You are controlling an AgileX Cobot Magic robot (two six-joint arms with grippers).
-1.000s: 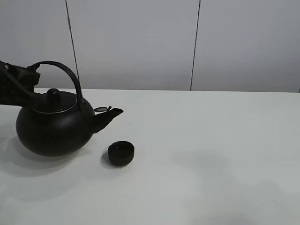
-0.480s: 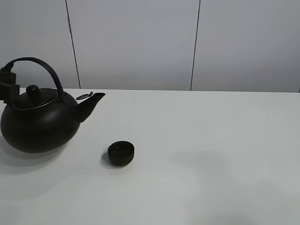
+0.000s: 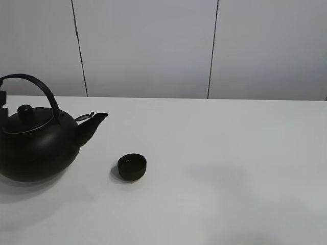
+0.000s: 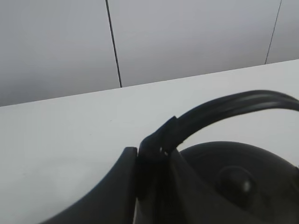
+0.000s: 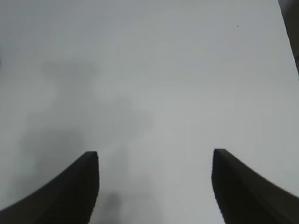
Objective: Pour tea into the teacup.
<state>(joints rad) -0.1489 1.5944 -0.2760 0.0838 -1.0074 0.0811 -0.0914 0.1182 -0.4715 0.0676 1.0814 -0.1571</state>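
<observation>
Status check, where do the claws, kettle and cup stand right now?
Left claw shut on kettle handle. Right claw open, empty. Cup stands apart from spout, path clear.

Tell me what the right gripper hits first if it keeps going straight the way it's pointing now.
Probably just the bare white table. The right gripper is open, and only tabletop shows ahead of its fingers; nothing else lies in that line, though depth is hard to judge.
</observation>
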